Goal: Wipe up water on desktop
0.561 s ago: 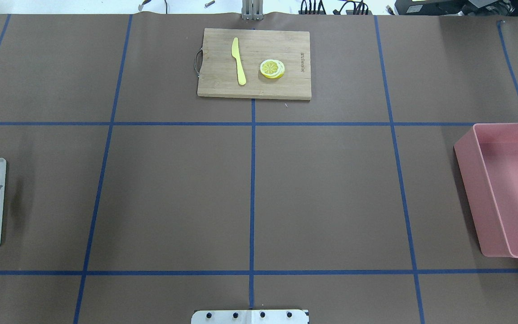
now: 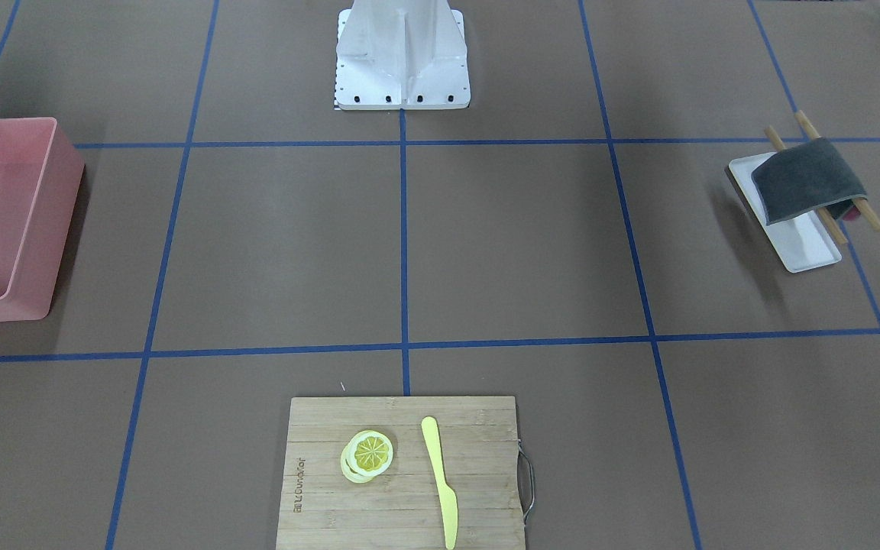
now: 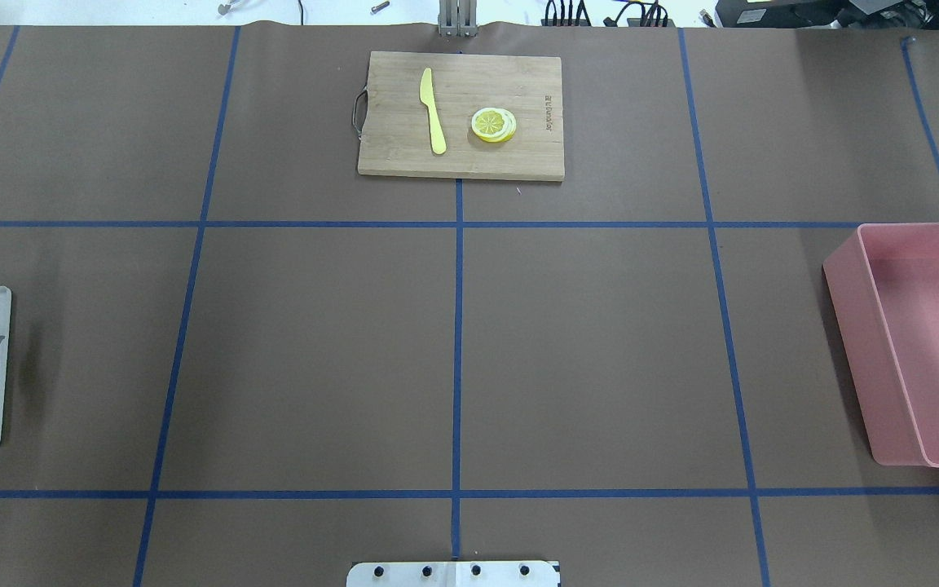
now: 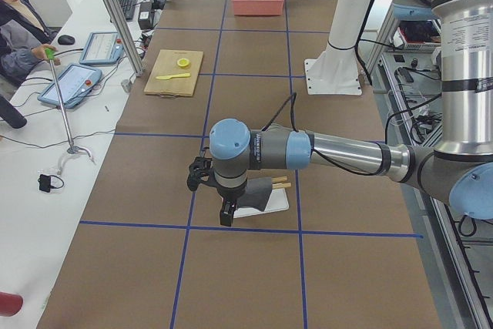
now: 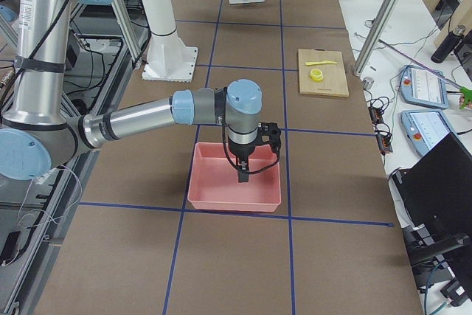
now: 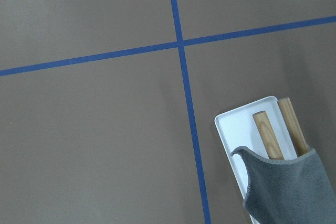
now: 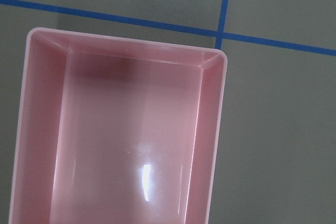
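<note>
The desktop point(image 3: 315, 350) is a wide brown surface with blue tape lines; I see no water on it. A grey cloth point(image 2: 807, 179) lies draped over two wooden sticks point(image 6: 268, 135) on a white tray point(image 2: 799, 244) at my left end. My left gripper point(image 4: 226, 217) hangs well above that tray and the cloth point(image 4: 258, 194), and shows only in the exterior left view; I cannot tell if it is open. My right gripper point(image 5: 243, 175) hangs over the pink bin point(image 5: 221, 197), shows only in the exterior right view, and I cannot tell its state either.
A bamboo cutting board point(image 3: 469, 163) at the far middle carries a yellow knife point(image 3: 433, 110) and lemon slices point(image 3: 492, 125). The pink bin point(image 3: 853, 326) stands at the right end. The robot's white base plate point(image 3: 453, 573) is at the near edge.
Nothing on the desktop has moved. A small metal hook beyond the far edge has shifted left.
</note>
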Controlling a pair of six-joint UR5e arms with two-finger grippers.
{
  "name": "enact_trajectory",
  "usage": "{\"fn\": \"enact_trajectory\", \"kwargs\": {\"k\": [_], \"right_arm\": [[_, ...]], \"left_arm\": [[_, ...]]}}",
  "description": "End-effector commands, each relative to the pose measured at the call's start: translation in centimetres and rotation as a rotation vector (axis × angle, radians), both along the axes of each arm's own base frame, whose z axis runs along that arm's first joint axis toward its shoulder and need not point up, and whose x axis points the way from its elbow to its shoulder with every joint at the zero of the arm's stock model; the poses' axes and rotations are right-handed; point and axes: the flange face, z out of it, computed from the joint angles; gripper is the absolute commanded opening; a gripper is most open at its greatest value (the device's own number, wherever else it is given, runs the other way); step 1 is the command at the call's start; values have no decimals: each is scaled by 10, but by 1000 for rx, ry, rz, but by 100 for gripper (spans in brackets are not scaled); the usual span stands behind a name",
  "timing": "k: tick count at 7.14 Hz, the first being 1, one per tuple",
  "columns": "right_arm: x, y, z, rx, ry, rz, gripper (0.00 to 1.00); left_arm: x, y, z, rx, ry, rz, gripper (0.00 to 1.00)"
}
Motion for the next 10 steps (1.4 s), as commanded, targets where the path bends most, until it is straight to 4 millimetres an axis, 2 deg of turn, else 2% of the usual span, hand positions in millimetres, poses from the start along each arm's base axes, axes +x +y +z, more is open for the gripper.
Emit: {"fn": "enact_trajectory", "kwargs": {"k": [1,3,6,9,10], "right_arm": [[0,0,-1,3,0,0,100],[0,-1,-2,9,-3,0,100],[-2,-1,-2,7,-17,-2,100],[-3,-1,-2,5,-37,-5,100],[-3,-1,-1,4,-35,-6,100]], "left_arm": [[-1,1,-4,14,0,2,98],[3,2,-9,43,-2,13,98],[5,9,7,60,-2,9,98],[5,10,10,56,-2,10,98],[12,8,9,50,-1,20,98]]}}
